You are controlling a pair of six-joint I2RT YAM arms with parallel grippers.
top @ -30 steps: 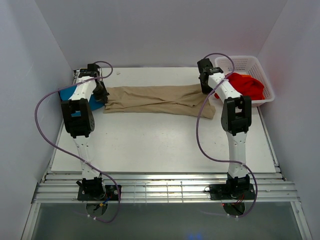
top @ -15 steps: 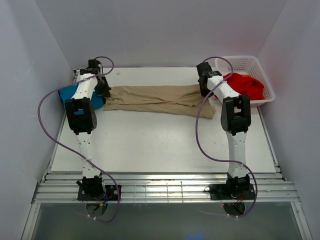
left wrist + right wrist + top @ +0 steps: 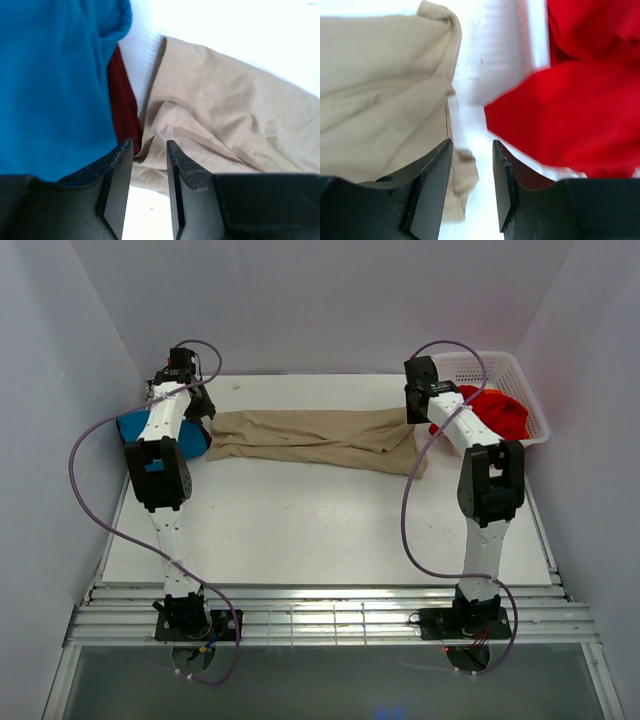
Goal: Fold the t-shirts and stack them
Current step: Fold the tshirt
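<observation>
The tan-beige t-shirt lies folded into a long strip across the far part of the table. My left gripper hangs just above its left end, open with nothing between the fingers. Beside that end lies the teal-blue t-shirt, with a dark red t-shirt under it. My right gripper is open and empty over the tan shirt's right edge. The bright red t-shirt spills from the basket just to the right.
The white lattice basket stands at the far right corner holding the red cloth. White walls close in the table's far side and both flanks. The white tabletop stretches toward the arm bases, and purple cables loop off both arms.
Both grippers went from shut to open, let go of the tan shirt's ends and lifted slightly. The right arm's elbow swung to the right.
</observation>
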